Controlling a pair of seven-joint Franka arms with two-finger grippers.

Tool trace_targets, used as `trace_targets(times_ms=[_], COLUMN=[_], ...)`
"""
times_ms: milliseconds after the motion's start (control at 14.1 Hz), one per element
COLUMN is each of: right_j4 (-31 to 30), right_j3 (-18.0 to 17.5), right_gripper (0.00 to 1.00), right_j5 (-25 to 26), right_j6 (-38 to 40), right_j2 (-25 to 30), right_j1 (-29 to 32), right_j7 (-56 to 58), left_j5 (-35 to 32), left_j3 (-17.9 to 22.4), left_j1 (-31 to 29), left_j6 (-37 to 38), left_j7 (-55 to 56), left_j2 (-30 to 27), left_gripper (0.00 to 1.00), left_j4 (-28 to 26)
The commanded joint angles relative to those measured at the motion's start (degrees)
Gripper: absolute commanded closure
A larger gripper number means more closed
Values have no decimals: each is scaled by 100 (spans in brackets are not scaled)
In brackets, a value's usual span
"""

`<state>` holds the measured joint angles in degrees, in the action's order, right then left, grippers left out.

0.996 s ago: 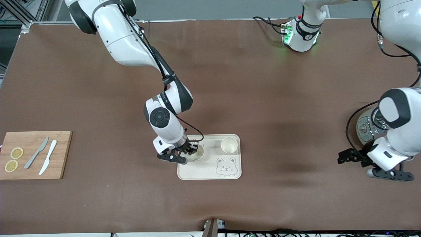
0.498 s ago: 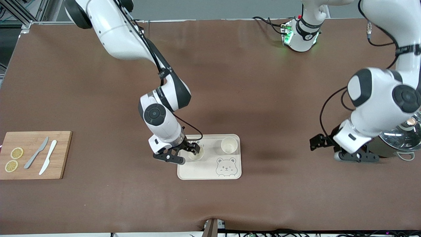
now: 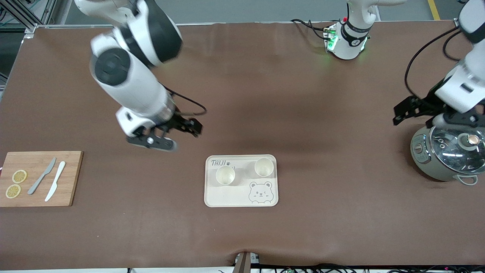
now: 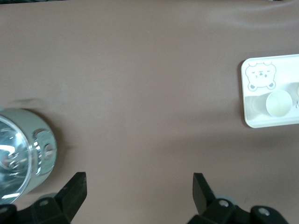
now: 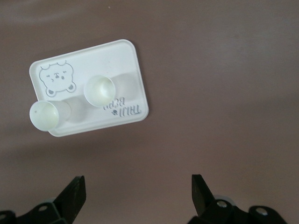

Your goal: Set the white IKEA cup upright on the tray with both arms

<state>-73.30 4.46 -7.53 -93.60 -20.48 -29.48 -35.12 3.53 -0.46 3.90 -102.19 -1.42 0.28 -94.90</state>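
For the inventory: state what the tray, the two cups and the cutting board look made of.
Tray: matte cream plastic, likely; moulded rounded rim, printed bear.
Two cups: smooth white, plastic or ceramic; cannot tell which.
Cutting board: pale wood or bamboo; visible grain.

cream tray [image 3: 212,199], grey bear face [image 3: 260,192]

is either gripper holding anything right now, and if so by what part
Nothing is held. The right gripper is open over bare table, and the left gripper is open beside the cooker. Both cups stand upright on the tray.
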Motion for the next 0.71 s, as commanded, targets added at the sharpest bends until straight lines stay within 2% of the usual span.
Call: trace_targets(times_ms=[0,142,284,640], right_j4=[-351,-631,-931,-1212], right_j3=[-77,-76,-85,-94], right_gripper=[0,0,0,0], right_j5=[41,76,382,358], right_j6=[604,816,817,642], right_j2=[771,1280,1642,1705], right_j1=[538,951,1268,2313], right_j7=[793,1591,2279,3896], left_j5=[-72,-36,-28,-19], left_j3=[98,291,633,643], left_j1=[58,189,514,471], left_j6=[314,340,349,534], left_j7=[-218,-210,-210,-491], left_j2=[86,270,332,262], left_gripper=[0,0,0,0], left_j4=[348,647,701,710])
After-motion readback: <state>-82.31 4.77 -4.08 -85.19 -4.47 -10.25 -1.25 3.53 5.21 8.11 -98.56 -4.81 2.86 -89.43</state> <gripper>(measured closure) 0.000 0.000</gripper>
